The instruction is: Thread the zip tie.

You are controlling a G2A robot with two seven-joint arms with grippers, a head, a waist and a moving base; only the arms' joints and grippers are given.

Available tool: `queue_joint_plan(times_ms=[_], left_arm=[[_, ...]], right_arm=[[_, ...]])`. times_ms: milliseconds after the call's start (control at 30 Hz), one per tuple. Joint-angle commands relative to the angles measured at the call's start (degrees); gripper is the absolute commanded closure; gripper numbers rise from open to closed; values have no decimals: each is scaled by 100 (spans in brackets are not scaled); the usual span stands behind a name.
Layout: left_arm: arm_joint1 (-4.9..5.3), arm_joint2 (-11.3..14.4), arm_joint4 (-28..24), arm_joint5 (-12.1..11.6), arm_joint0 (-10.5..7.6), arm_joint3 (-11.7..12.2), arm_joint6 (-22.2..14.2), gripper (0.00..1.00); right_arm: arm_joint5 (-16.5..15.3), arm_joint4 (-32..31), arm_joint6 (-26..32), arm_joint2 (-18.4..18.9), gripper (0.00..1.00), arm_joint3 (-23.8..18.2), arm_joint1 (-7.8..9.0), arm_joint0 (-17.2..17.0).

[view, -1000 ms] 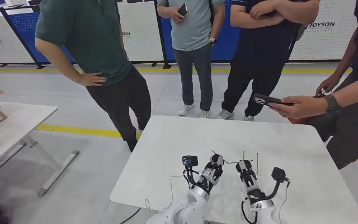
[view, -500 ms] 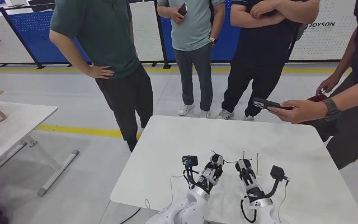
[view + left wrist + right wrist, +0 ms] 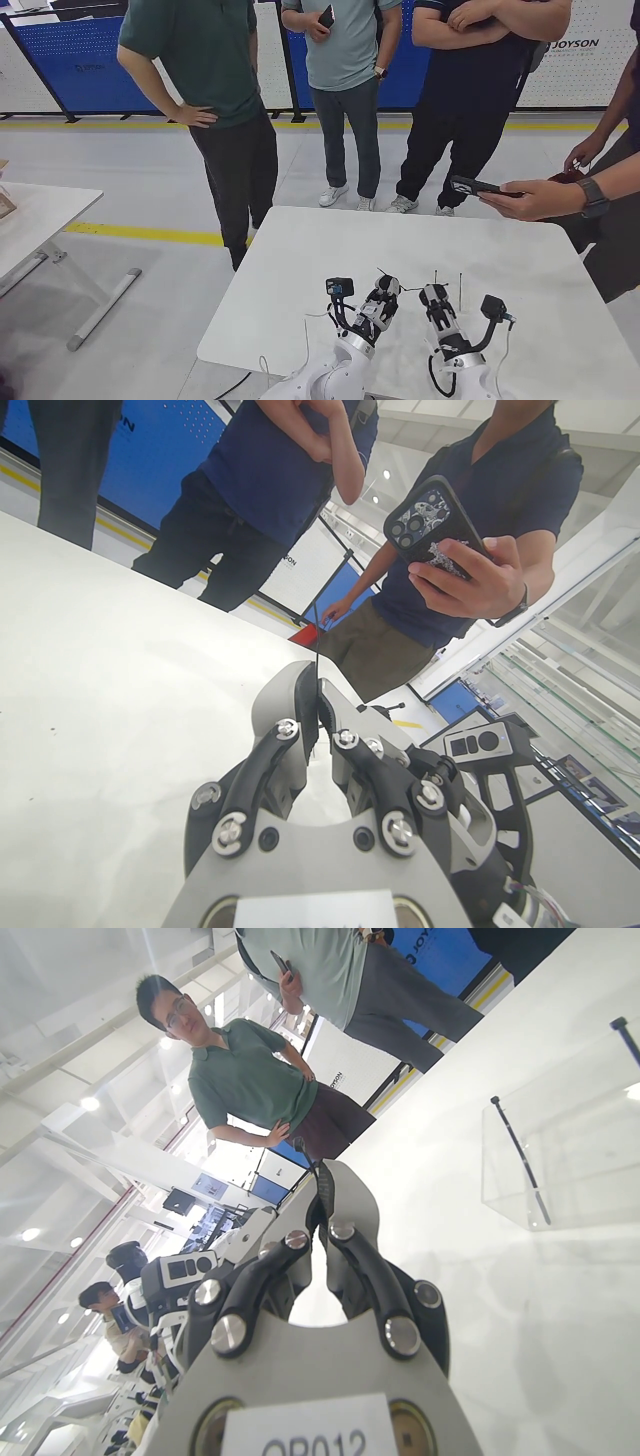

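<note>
The zip tie tail (image 3: 317, 635) stood out well past the fingertips of your left gripper (image 3: 317, 681), which was pinched tight on it. The zip tie head (image 3: 299, 1144) stuck out just beyond your right gripper (image 3: 320, 1174), also clamped on it. Your risk, I think: the long free tail could bend aside and miss the small head opening.

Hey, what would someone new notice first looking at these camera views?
The left gripper, shut on a thin black zip tie strap, and the right gripper, shut with a zip tie head poking out, sit close together over the white table. A clear stand by the right gripper holds spare zip ties.
</note>
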Motion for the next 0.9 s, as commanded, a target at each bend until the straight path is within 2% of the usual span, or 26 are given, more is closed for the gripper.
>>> queue_joint_plan(times_ms=[0,100,500,867], left_arm=[[-7,-35,-109,7,25,-48,-55,100],[-20,-76,-277,15,72,-114,-144,100],[-25,-102,-303,59,95,-133,-187,100],[-79,-213,-675,-18,165,-229,-231,100]], right_arm=[[-14,-4,7,2,100,6,0,3],[-14,-4,7,2,100,6,0,3],[-9,0,11,2,100,6,-1,4],[-146,73,105,16,100,28,-12,21]])
